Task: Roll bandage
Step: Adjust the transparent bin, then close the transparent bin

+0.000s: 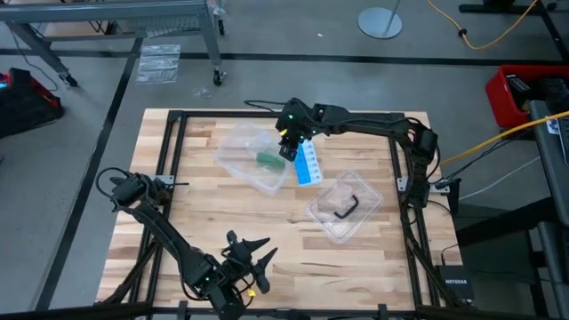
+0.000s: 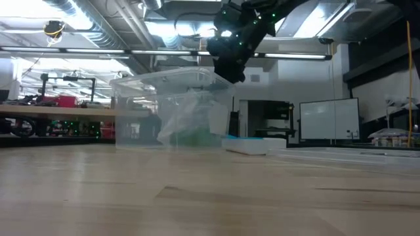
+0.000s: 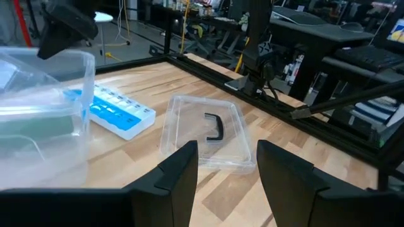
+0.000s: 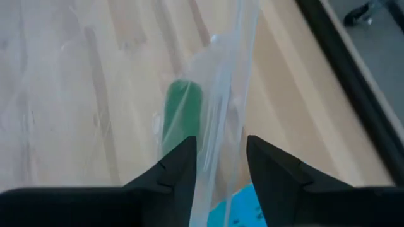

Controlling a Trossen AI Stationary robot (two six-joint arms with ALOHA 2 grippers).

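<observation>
Green bandage (image 1: pixel 266 159) in clear tub (image 1: pixel 238 142), blue-and-white pill organizer beside, right gripper (image 1: pixel 287 149) fingers parted above, left gripper (image 1: pixel 252 260) released.

Readable text: one item only. A small black box (image 1: pixel 454 283) sits beyond the worktop's right edge, near the front right corner, on the floor side by the frame. White lettering on its top, appears to read "NETGEAR"; letters tiny, reading not certain.

The blue-and-white pill organizer near the worktop's middle shows rows of white cells; any print on them is too small to read in the high view and left wrist view.

No other legible labels, numbers or signs on the worktop or in the room behind.
</observation>
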